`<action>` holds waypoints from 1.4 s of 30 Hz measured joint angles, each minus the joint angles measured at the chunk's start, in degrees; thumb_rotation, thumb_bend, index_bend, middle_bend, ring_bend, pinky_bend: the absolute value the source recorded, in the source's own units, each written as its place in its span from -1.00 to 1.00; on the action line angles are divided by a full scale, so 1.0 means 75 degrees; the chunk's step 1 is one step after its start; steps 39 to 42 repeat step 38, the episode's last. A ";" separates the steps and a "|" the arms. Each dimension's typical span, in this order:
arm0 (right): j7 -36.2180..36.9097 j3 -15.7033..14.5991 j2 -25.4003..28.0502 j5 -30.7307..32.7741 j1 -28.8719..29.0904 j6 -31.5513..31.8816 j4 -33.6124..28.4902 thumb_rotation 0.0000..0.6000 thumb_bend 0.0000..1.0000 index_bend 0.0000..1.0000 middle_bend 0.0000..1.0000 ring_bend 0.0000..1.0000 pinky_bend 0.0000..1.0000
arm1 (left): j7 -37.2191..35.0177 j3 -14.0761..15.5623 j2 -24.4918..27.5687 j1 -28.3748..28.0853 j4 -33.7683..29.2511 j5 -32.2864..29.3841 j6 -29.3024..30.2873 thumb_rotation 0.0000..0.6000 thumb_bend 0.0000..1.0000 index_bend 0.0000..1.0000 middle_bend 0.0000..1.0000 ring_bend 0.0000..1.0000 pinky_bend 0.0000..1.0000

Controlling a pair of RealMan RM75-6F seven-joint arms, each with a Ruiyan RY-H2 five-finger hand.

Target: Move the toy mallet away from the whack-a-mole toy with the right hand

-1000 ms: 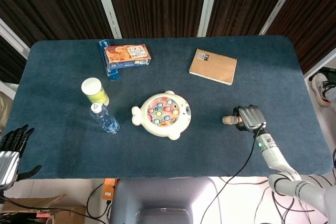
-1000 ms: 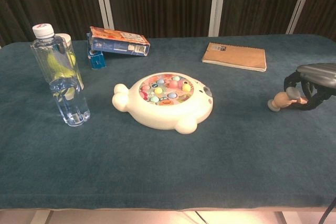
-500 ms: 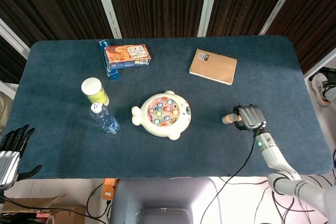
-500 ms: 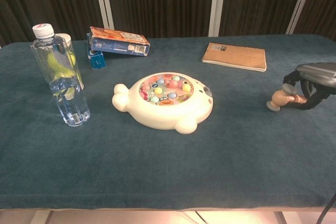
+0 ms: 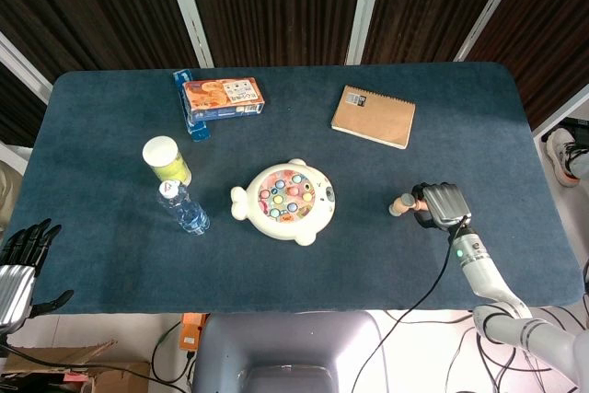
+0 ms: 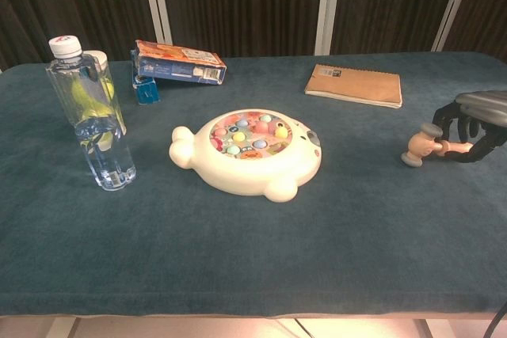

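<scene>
Right hand [image 5: 440, 205] at frame right gripping toy mallet [image 6: 420, 146] above blue tabletop [image 5: 110, 255], whack-a-mole toy [image 5: 285, 200] at centre, left hand [image 5: 20, 264] lower left, fingers spread, holding nothing

The right hand [image 6: 478, 120] runs off the picture's edge and covers the far end of the toy mallet [image 6: 421, 146] handle, so only the head and part of the handle show.

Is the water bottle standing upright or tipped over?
Upright: the water bottle stands on its base on the table, white cap on top.
</scene>
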 measured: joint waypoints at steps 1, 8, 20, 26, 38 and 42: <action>0.0014 0.0000 0.0030 -0.0017 -0.0017 0.0027 -0.0028 1.00 -0.45 -0.10 -0.19 -0.41 -0.19 | 0.0000 0.0001 -0.0001 0.0000 0.0000 -0.0001 0.0000 1.00 -0.80 -1.00 -1.00 -0.99 -0.82; 0.0116 -0.0027 0.0268 -0.0135 -0.0159 0.0212 -0.0243 1.00 -0.45 -0.11 -0.21 -0.41 -0.19 | 0.0025 -0.0001 -0.0011 -0.0007 -0.0002 -0.0010 -0.0015 1.00 -0.80 -1.00 -1.00 -0.99 -0.82; 0.0111 -0.0285 0.1101 -0.0669 -0.0850 0.1515 -0.1366 1.00 -0.59 -0.68 -0.70 -0.84 -0.61 | -0.0014 -0.0007 -0.0025 0.0028 0.0006 0.0033 0.0092 1.00 -0.81 -1.00 -1.00 -0.99 -0.82; -0.0192 -0.1016 0.1946 -0.1324 -0.2195 0.3365 -0.2670 1.00 -0.63 -1.00 -1.00 -1.00 -0.97 | 0.0254 0.0011 -0.0173 -0.0022 0.0054 0.0057 -0.0004 1.00 -0.82 -1.00 -1.00 -1.00 -0.82; 0.0423 -0.1801 0.2514 -0.2749 -0.4266 0.6201 -0.2872 1.00 -0.63 -1.00 -1.00 -1.00 -1.00 | 0.0858 0.0076 -0.0446 -0.0085 -0.0001 0.0070 -0.0142 1.00 -0.82 -1.00 -1.00 -1.00 -0.82; 0.0423 -0.1801 0.2514 -0.2749 -0.4266 0.6201 -0.2872 1.00 -0.63 -1.00 -1.00 -1.00 -1.00 | 0.0858 0.0076 -0.0446 -0.0085 -0.0001 0.0070 -0.0142 1.00 -0.82 -1.00 -1.00 -1.00 -0.82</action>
